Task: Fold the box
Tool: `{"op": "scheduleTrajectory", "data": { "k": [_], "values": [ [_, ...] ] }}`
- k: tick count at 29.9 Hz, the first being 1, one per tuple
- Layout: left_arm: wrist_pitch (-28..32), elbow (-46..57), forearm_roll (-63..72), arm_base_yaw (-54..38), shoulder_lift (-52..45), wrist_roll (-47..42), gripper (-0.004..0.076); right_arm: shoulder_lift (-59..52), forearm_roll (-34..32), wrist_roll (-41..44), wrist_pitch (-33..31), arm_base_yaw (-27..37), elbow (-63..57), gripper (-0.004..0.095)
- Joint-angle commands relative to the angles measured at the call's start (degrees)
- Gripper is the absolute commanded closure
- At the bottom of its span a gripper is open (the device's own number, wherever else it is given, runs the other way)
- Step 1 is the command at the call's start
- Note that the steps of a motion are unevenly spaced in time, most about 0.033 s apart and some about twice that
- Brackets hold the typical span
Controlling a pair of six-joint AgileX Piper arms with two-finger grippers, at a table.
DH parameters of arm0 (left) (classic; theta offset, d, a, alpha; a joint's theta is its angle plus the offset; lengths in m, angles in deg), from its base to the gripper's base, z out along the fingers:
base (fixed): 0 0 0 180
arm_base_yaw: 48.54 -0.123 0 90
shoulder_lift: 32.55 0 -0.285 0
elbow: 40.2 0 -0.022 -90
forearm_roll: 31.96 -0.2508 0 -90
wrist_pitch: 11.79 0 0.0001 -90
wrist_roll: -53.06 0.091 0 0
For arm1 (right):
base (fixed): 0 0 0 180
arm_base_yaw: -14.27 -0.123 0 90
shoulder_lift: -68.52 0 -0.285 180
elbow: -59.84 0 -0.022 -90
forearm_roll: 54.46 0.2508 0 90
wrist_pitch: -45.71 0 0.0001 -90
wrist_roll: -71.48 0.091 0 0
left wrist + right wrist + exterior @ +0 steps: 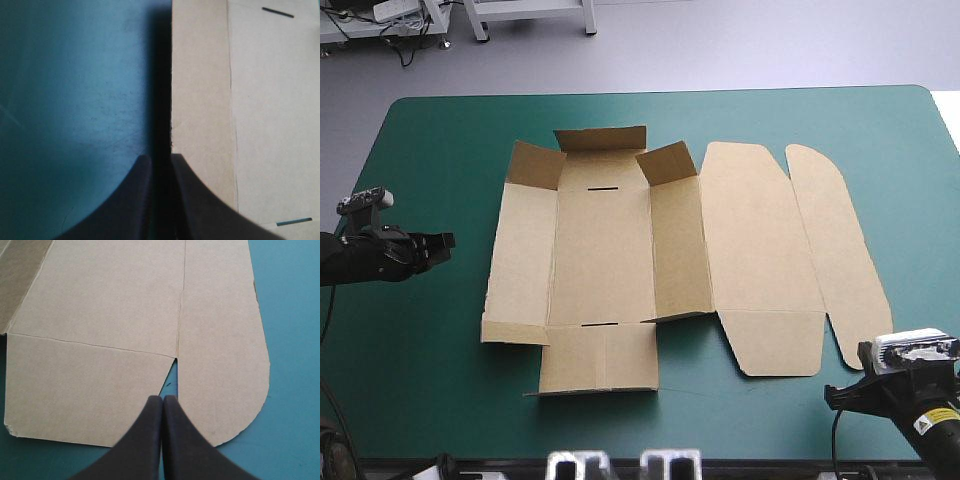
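The left gripper (438, 243) has its black fingers (135, 205) drawn together with only a thin dark slit between them, and it holds nothing. It hangs above the teal-green cover (440, 380) to the left of the box, apart from its left wall. The right gripper (162, 399) is closed to a point and empty, near the box's near right corner, aimed at the notch between two lid flaps. The brown box (605, 250) lies mid-table, its side walls and far flaps partly raised and its lid (755, 240) spread flat to the right.
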Motion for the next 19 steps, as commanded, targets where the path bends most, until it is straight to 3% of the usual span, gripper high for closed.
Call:
{"op": "scheduleTrajectory", "data": {
  "k": [1,5,7,19],
  "values": [
    [-2.8,-1.4,3.8,-0.2,2.8,0.7,0.0449,0.7,0.4,-0.1,4.9,-0.1,1.1,0.0928],
    [-3.1,-0.1,7.6,-0.1,7.3,3.8,0.0182,0.7,0.6,-0.1,5.0,-0.1,1.0,0.0928],
    [-3.0,-0.1,8.4,-0.1,8.9,4.7,0.012,0.7,0.6,-0.1,5.0,-0.1,1.0,0.0928],
    [-13.5,-0.1,18.5,0.5,21.7,12.0,0.011,0.7,0.6,-0.1,5.0,-0.1,1.0,0.0928]
  ]
}}
